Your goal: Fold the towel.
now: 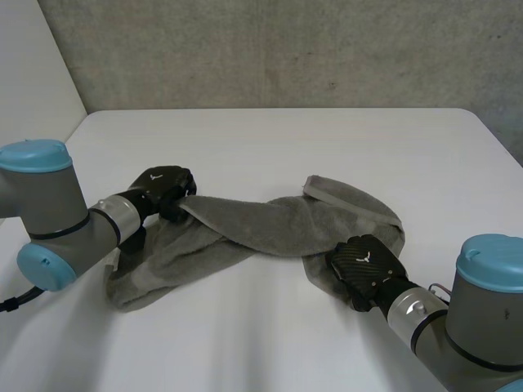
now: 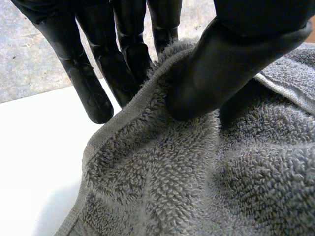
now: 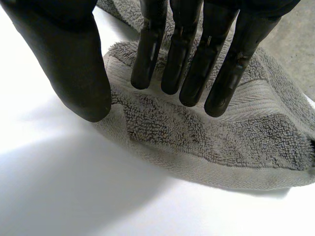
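A grey towel [image 1: 261, 224] lies bunched and twisted across the white table [image 1: 286, 139]. My left hand [image 1: 163, 186] is at the towel's left end, at a raised edge. There the thumb [image 2: 221, 69] presses the towel's hem [image 2: 147, 98] against the fingers [image 2: 91, 83], so the hand is shut on the towel. My right hand [image 1: 366, 263] rests over the towel's right part, near its front edge. Its fingers [image 3: 192, 64] are straight and reach down onto the folded towel [image 3: 221, 142]. The thumb [image 3: 74, 69] stands apart, at the towel's edge by the bare table.
A grey wall [image 1: 286, 49] runs behind the table's far edge. Bare tabletop lies in front of the towel and beyond it. Both arms come in from the near corners.
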